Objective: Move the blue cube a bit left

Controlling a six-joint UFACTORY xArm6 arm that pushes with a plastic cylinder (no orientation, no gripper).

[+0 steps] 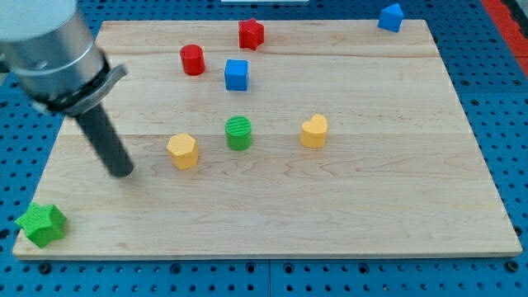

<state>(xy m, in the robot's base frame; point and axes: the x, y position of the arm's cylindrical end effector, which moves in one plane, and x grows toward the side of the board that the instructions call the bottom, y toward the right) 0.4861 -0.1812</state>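
Note:
The blue cube (pixel 237 74) sits on the wooden board (pixel 346 198) in the upper middle of the view. A red cylinder (pixel 192 59) lies just to its left and a red star-like block (pixel 251 34) just above it. My tip (pixel 122 172) rests on the board at the view's left, well below and left of the blue cube. It touches no block. The nearest block is a yellow hexagonal block (pixel 183 151) to the tip's right.
A green cylinder (pixel 239 132) and a yellow heart block (pixel 313 130) lie mid-board. A second blue block (pixel 391 16) sits at the top right corner. A green star (pixel 41 223) sits at the bottom left corner. Blue pegboard (pixel 495 99) surrounds the board.

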